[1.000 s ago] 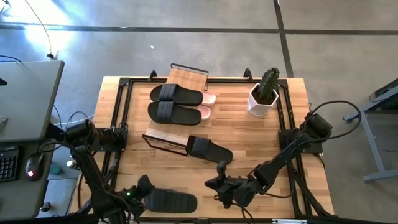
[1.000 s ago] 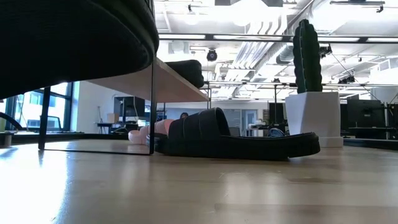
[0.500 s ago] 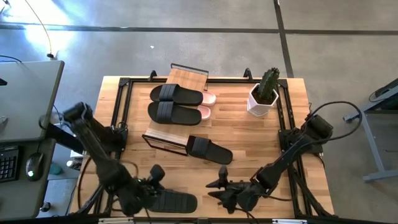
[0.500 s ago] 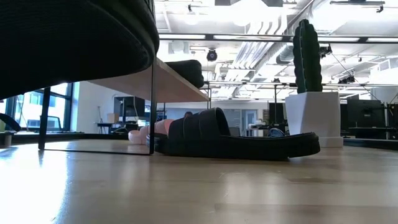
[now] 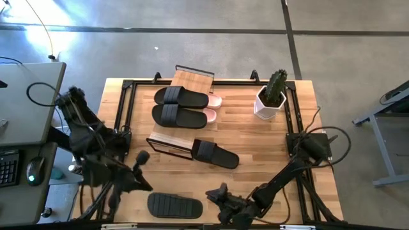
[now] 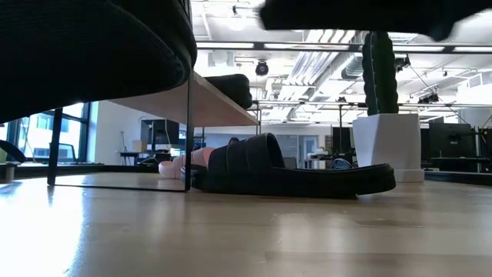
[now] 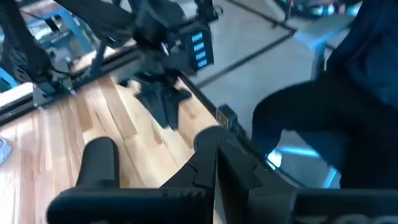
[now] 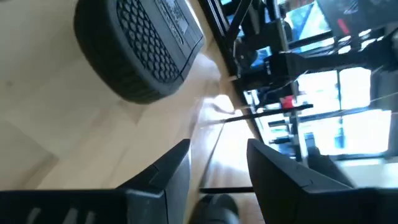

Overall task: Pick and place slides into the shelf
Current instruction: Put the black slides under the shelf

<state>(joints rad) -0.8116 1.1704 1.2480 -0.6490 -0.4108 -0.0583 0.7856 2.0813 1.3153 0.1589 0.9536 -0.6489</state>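
The shelf [image 5: 181,108] stands at the table's far middle. Two black slides [image 5: 181,97] [image 5: 174,115] lie on its top board, and pink slides [image 5: 215,101] peek out underneath at their right ends. A third black slide [image 5: 215,154] lies flat on the table by the shelf's near right corner. A fourth [image 5: 174,206] lies sole up at the near edge. My left gripper [image 7: 216,163] is shut and empty, raised to the left of that slide [image 7: 99,163]. My right gripper [image 8: 214,168] stands open, with nothing between its fingers, just right of the slide's ribbed sole [image 8: 140,43].
A white pot with a cactus [image 5: 271,96] stands at the far right. Black frame rails [image 5: 121,115] run along the table's sides. Bare wood [image 5: 268,147] lies between the slides and the right rail. A desk with a mouse [image 5: 33,171] stands left of the table.
My left gripper has drawn away from the sole-up slide, going up and toward the table's left and far side. My right gripper has moved toward the table's left and near edge, closer to that slide. The slide itself has stayed where it was.
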